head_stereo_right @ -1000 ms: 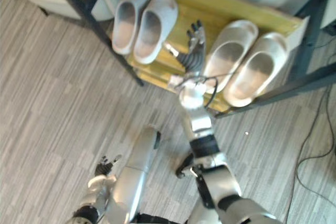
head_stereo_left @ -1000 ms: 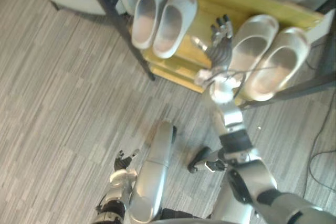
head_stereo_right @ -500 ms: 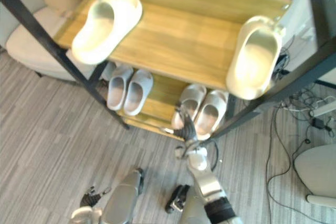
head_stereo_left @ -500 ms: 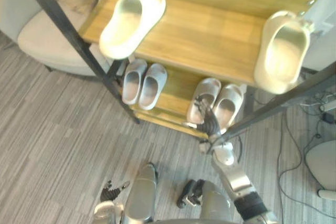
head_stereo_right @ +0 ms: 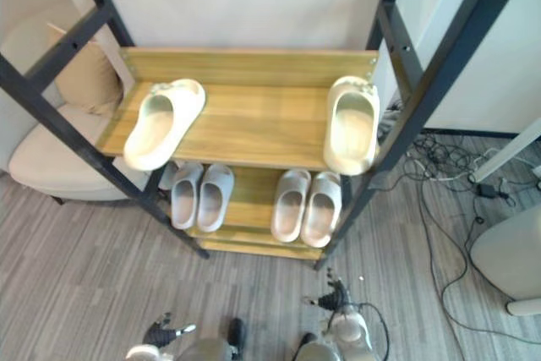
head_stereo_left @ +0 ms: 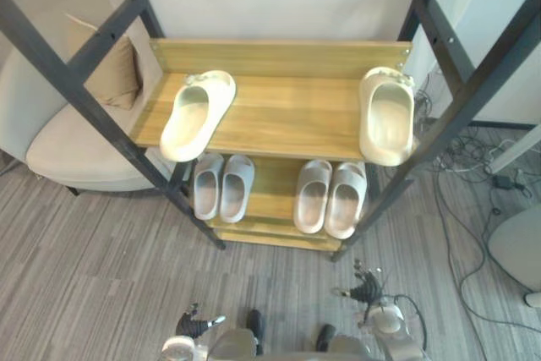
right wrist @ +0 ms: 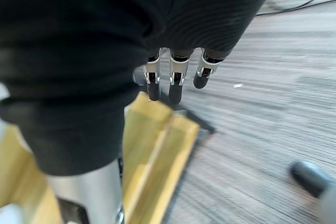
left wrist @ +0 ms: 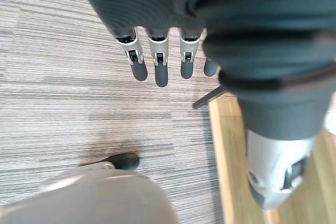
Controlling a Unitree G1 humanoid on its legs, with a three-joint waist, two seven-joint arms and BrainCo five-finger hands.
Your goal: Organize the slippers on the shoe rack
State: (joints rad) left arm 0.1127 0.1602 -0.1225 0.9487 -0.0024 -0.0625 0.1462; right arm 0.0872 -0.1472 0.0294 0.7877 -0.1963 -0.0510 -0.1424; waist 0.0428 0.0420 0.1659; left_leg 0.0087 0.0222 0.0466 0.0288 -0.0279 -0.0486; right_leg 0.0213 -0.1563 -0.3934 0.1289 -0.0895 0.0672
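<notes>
Withdrawn from the lower right pair [head_stereo_left: 330, 197], the right hand [head_stereo_left: 365, 287] hangs low and open, nearer than the open left hand [head_stereo_left: 193, 325] to the right slipper [head_stereo_left: 386, 116] on the top shelf [head_stereo_left: 287, 112], lying front-to-back, well apart from its mate [head_stereo_left: 197, 113].

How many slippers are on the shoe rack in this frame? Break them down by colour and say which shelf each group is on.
Cream slippers, upper shelf: 2
Light grey slippers, lower shelf, left side: 2
Pale beige slippers, lower shelf, right side: 2
Total: 6 slippers
</notes>
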